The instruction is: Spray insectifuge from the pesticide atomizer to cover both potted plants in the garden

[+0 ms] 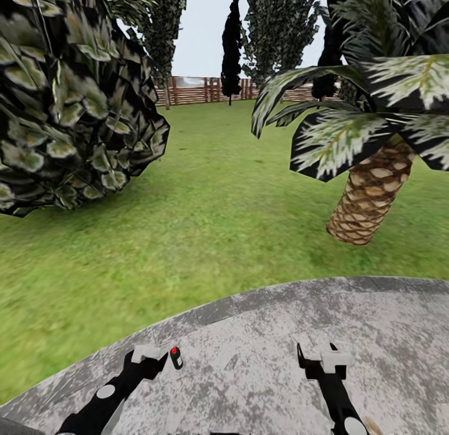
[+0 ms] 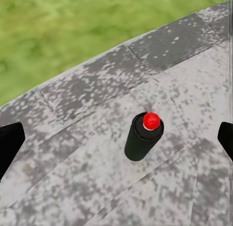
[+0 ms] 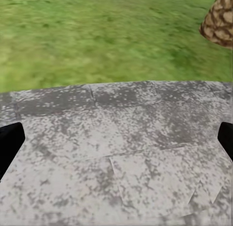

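Observation:
The pesticide atomizer (image 2: 141, 138), a small dark bottle with a red tip, stands upright on the round grey paved patch (image 2: 87, 90) of the garden. In the head view the atomizer (image 1: 176, 357) sits just beside my left gripper (image 1: 154, 360). In the left wrist view my left gripper (image 2: 117, 141) is open, its black fingers (image 2: 9, 143) far apart on either side of the bottle and not touching it. My right gripper (image 1: 319, 360) hangs open over bare paving (image 3: 121, 153), holding nothing. The potted plants are out of view.
A big dark broad-leaved shrub (image 1: 68, 98) crowds the left. A palm with a scaly trunk (image 1: 371, 198) stands at the right, also seen as the trunk (image 3: 219, 24) in the right wrist view. Lawn (image 1: 206, 210) runs ahead to a brown slatted fence (image 1: 199, 90) and tall trees.

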You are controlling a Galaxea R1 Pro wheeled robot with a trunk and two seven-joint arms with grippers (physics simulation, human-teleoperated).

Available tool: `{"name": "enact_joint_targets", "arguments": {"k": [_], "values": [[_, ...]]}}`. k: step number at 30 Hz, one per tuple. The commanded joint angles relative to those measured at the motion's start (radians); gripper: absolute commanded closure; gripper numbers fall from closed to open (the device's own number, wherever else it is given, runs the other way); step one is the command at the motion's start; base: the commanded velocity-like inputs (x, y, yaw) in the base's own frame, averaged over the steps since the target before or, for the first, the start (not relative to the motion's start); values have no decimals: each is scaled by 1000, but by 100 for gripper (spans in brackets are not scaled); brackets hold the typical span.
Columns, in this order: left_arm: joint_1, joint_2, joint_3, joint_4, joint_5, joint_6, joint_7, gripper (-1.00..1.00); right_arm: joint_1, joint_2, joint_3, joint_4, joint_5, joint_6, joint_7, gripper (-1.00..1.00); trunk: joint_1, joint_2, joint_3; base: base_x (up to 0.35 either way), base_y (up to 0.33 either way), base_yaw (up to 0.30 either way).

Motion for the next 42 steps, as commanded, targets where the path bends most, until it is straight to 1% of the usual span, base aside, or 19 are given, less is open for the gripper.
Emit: {"name": "enact_joint_targets", "arguments": {"k": [1, 3, 4, 5, 9, 13, 15, 16, 19, 28, 35, 39, 42], "values": [[-14, -3, 9, -4, -11, -2, -6, -100, -1, -2, 5, -34, 2, 31, -9, -100, 0, -1, -5, 0, 0, 0], [-42, -1, 9, -8, -11, 0, -3, -100, -4, -3, 5, -104, 1, 113, -7, -100, 1, -1, -13, 0, 0, 0], [-56, 1, 10, -9, -12, 1, 0, -100, -9, -3, 5, -147, 1, 176, -6, -100, 2, -1, -16, 0, 0, 0], [-61, 2, 10, -9, -12, 1, 1, -100, -13, -3, 5, -171, 0, 212, -5, -100, 2, -2, -20, 0, 0, 0], [-65, 5, 9, 1, -12, -2, 3, -100, -22, -3, 5, -206, -1, 281, -5, -100, 4, -2, -36, 0, 0, 0], [-54, 6, 6, 8, -12, -15, 4, -100, -23, -4, 8, -217, 1, 294, -3, -100, 6, -3, -51, 0, 0, 0], [-52, 7, 6, 8, -12, -16, 4, -100, -23, -5, 7, -219, 0, 295, 16, -100, 7, -4, -59, 0, 0, 0], [-51, 8, 5, 8, -13, -17, 3, -100, -24, -5, 0, -222, 1, 299, 104, -100, 7, -4, -63, 0, 0, 0], [-51, 8, 5, 7, -13, -17, 3, -100, -24, -5, -3, -219, 2, 299, 134, -100, 8, -5, -74, 0, 0, 0], [-53, 8, 4, 7, -14, -19, 2, -100, -23, -8, -1, -214, 4, 298, 141, -100, 12, -7, -109, 0, 0, -2], [-53, 8, 4, 5, -14, -19, 2, -100, -24, -8, -1, -215, 3, 296, 140, -100, 16, -9, -136, 0, 0, -174], [-53, 9, 5, 4, -14, -19, 2, -100, -23, -8, -1, -215, 4, 295, 138, -100, 17, -9, -152, 0, 0, -56], [-53, 9, 4, 2, -14, -19, 2, -100, -23, -8, -3, -215, 4, 295, 138, -100, 17, -9, -152, 0, 0, -8]]}}
